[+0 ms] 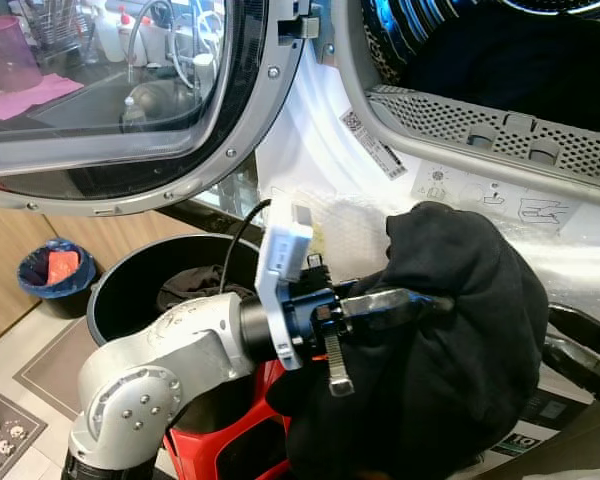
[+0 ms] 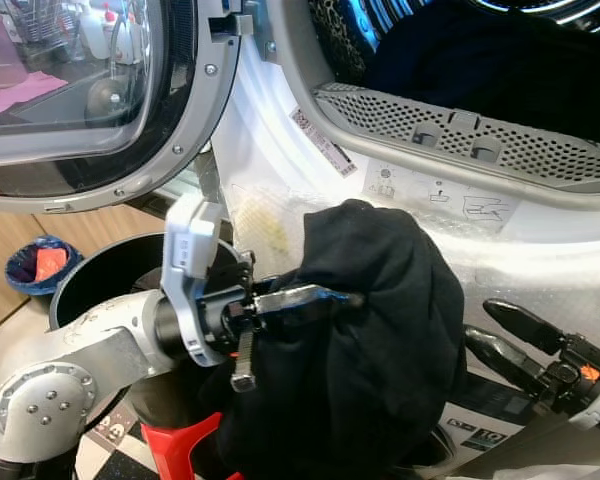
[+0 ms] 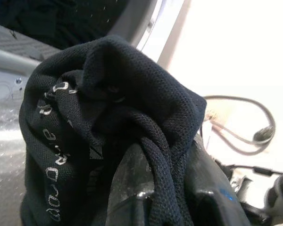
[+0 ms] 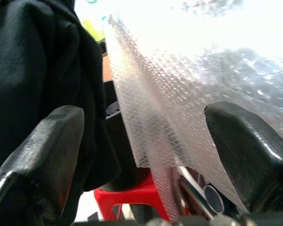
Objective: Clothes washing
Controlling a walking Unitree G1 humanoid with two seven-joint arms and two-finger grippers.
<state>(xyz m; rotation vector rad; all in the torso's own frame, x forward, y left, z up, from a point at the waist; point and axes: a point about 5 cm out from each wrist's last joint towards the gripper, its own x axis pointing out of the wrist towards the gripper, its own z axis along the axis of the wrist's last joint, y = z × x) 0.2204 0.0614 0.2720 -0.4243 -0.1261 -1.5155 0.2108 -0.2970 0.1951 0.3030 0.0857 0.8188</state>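
Note:
My left gripper [image 1: 428, 300] is shut on a bunched black garment [image 1: 450, 340] and holds it up in front of the washing machine, just below the drum opening [image 1: 500, 60]. The cloth drapes over the fingers [image 3: 132, 188] and shows white lettering in the left wrist view. Dark clothes lie inside the drum. My right gripper [image 2: 478, 323] is low on the right, beside the hanging garment [image 4: 33, 70], open with nothing between its fingers [image 4: 245, 150].
The round glass door [image 1: 130, 100] stands open on the left. Below my left arm are a black basket [image 1: 130, 290] with dark laundry and a red stool [image 1: 220, 450]. Bubble wrap [image 4: 179, 94] covers the machine front. A blue bin [image 1: 55, 270] stands on the floor at left.

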